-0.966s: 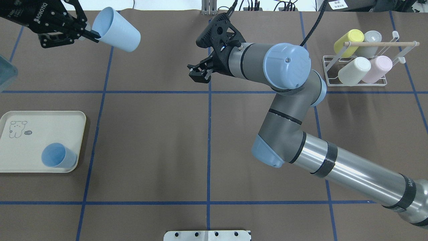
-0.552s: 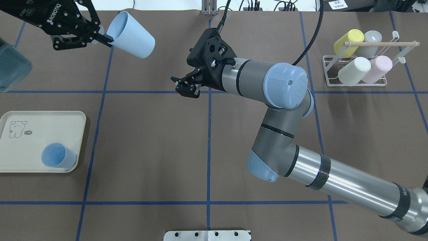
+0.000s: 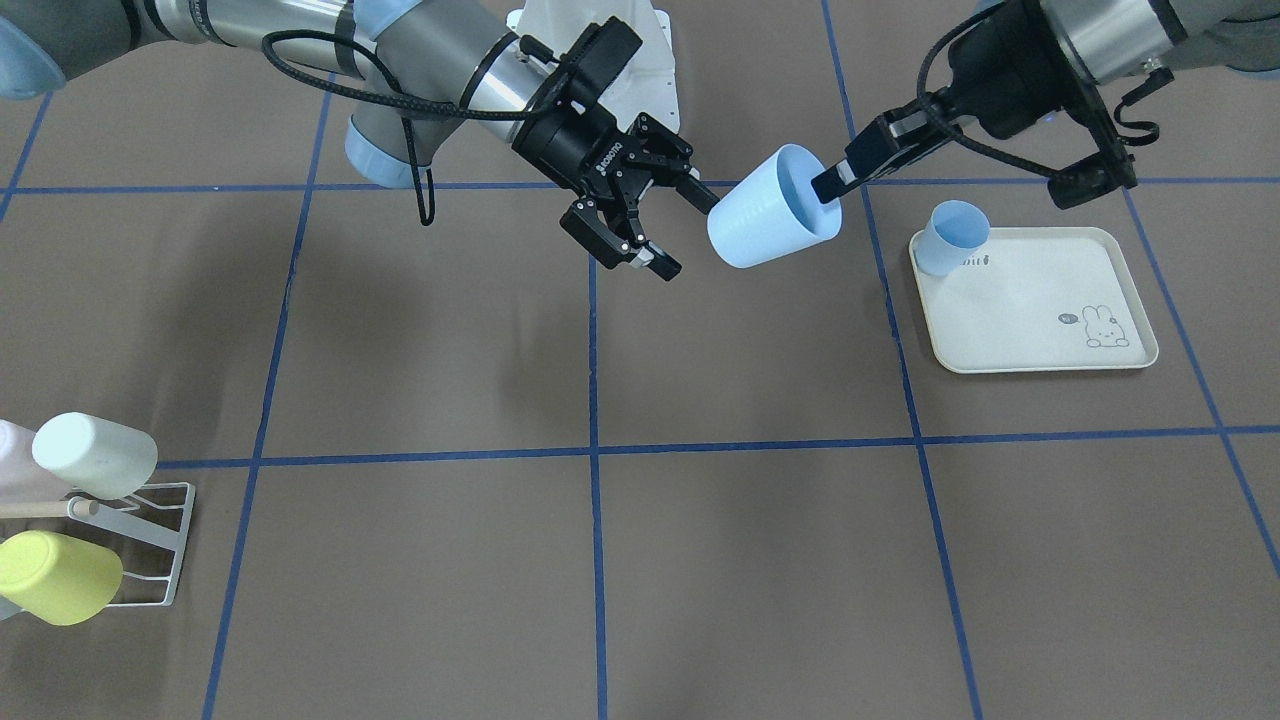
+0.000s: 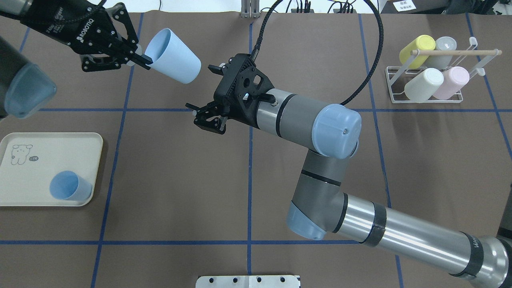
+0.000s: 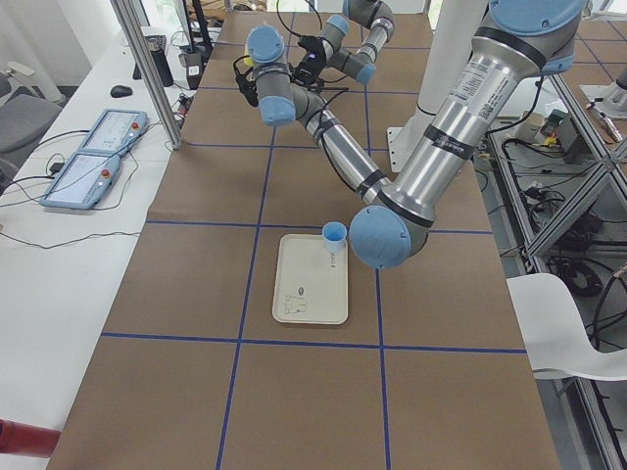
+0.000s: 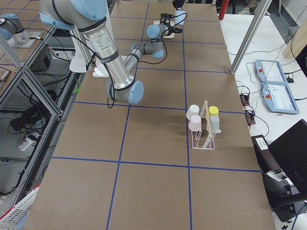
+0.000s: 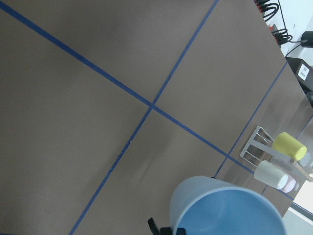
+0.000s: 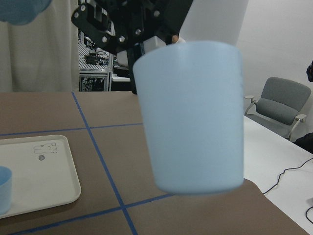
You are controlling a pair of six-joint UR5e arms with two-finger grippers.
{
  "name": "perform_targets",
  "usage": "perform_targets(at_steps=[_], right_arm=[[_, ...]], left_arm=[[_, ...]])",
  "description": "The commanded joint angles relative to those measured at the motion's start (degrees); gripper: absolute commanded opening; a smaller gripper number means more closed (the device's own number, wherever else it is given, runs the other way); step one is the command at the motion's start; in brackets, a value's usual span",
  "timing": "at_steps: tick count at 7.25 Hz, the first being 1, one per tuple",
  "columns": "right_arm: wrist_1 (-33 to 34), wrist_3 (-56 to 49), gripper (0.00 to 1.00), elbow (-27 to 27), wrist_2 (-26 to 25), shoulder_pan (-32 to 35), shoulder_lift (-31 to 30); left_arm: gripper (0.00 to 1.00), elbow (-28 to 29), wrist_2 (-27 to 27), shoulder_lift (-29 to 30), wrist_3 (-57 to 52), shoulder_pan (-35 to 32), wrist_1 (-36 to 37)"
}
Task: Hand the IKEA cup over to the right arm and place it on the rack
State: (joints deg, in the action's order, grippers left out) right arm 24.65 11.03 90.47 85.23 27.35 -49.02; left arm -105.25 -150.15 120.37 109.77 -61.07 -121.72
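Observation:
A light blue IKEA cup [image 4: 174,62] hangs tilted in the air over the far middle of the table; it also shows in the front view [image 3: 770,215]. My left gripper [image 4: 147,60] is shut on its rim, one finger inside the cup [image 3: 830,185]. My right gripper [image 4: 201,89], black and lettered ROBOTIQ [image 3: 680,232], is open just short of the cup's base, with nothing in its jaws. In the right wrist view the cup [image 8: 190,117] fills the frame close ahead. The white wire rack [image 4: 425,101] stands far right, holding several pastel cups.
A cream tray [image 4: 40,160] at the left holds a second blue cup [image 4: 70,186] upright; both show in the front view, tray [image 3: 1040,330] and cup [image 3: 955,235]. The rack's wooden dowel [image 4: 456,52] runs across its top. Blue tape lines grid the brown table.
My left gripper has carried the cup right, towards the table's middle. My right gripper has swung left towards the cup, and its jaws still stand wide apart.

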Motion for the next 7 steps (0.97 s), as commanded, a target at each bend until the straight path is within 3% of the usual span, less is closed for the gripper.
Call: perform_targets(at_steps=[1,5,6,7], right_arm=[[-0.6,-0.4,0.99,0.3,-1.0,-0.5,0.1],[-0.5,-2.8,0.99,0.5,-1.2,-0.4,0.8],[-0.5,-3.5,0.95,0.5,-1.2,-0.4,0.9],[-0.4,-4.1,0.75,0.6,-1.2,-0.3,0.8]], left_arm=[[0.00,0.0,0.0,0.1,0.0,0.8,0.0],[0.00,0.0,0.2,0.4,-0.1,2.9,-0.1],[0.00,0.0,0.2,0.5,-0.1,3.0,-0.1],[0.00,0.0,0.2,0.5,-0.1,3.1,-0.1]])
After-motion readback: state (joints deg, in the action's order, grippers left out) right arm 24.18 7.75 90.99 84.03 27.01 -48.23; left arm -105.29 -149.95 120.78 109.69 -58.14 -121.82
